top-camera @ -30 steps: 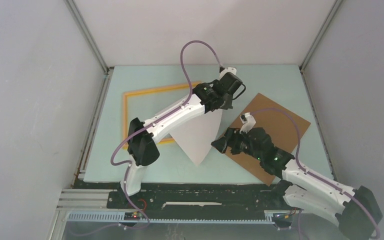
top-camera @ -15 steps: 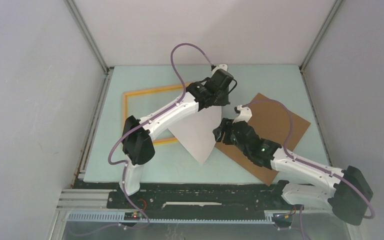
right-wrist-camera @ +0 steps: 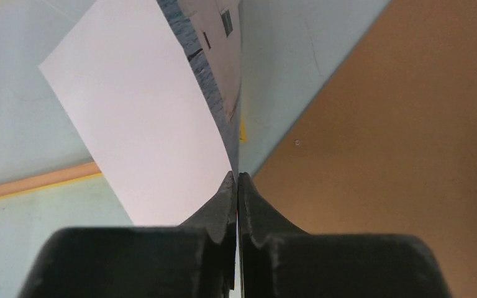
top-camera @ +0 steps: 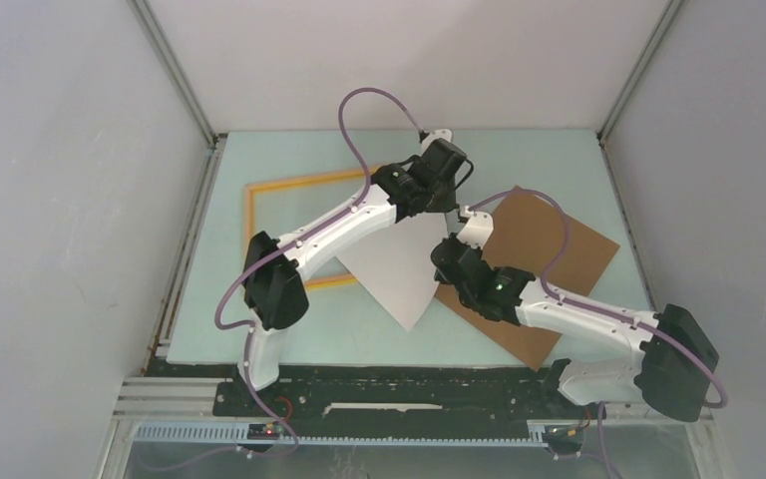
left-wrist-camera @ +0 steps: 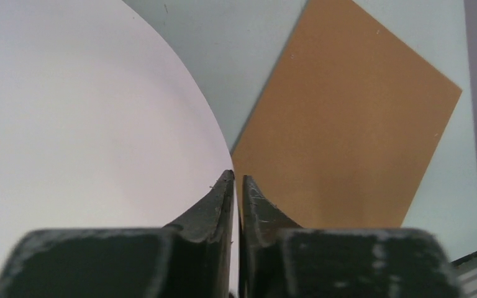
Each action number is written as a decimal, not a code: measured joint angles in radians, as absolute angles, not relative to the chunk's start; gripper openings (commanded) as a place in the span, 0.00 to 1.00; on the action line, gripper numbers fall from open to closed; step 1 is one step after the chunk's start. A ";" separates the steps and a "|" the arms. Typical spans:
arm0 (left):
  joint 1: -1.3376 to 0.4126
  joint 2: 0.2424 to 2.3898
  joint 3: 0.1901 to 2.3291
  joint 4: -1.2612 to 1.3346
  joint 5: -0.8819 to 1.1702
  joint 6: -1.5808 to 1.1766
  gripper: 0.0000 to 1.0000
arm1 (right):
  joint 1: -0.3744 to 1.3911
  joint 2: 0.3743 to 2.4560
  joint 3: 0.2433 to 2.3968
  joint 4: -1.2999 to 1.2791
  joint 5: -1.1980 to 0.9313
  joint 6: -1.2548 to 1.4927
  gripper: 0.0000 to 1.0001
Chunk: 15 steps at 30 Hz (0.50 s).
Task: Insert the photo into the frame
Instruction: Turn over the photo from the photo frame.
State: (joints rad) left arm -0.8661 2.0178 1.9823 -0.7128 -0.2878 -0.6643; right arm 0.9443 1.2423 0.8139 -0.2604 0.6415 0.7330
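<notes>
Photo (top-camera: 399, 279) (white back up), pinched between closed right jaws, apparently left jaws too

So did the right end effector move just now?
Yes. The right end effector slid along the brown board's left edge, away from the arm bases, onto the photo.

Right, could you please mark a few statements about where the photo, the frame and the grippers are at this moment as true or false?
1. The left gripper and the right gripper are both closed on the photo. True.
2. In the top view, the frame lies on the table to the left of the brown backing board. True.
3. The photo lies flat inside the frame. False: it is held up off the table, bowed, between the two grippers.
4. The photo's printed side faces the top camera. False: its plain white back faces up.
</notes>
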 measured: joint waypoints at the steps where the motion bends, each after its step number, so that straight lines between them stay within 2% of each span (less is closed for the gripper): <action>1: -0.866 2.016 1.982 -0.715 -0.288 -0.664 0.32 | 0.944 1.249 0.814 -0.266 0.652 0.743 0.00; 5: -0.865 1.985 1.976 -0.720 -0.283 -0.633 0.77 | 0.934 1.248 0.814 -0.265 0.651 0.737 0.00; 8: -0.863 1.888 1.910 -0.715 -0.292 -0.595 0.99 | 0.908 1.222 0.802 -0.231 0.604 0.694 0.00; 11: -0.855 1.745 1.820 -0.714 -0.316 -0.542 1.00 | 0.839 1.149 0.761 -0.178 0.474 0.654 0.00; 15: -0.823 1.541 1.742 -0.721 -0.360 -0.467 1.00 | 0.648 1.090 0.718 -0.127 0.228 0.627 0.00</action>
State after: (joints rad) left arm -0.8234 1.5414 1.7424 -0.7208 -0.3595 -0.4671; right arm 0.6479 1.0901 0.7177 -0.1268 0.2279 0.6273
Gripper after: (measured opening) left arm 0.996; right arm 0.007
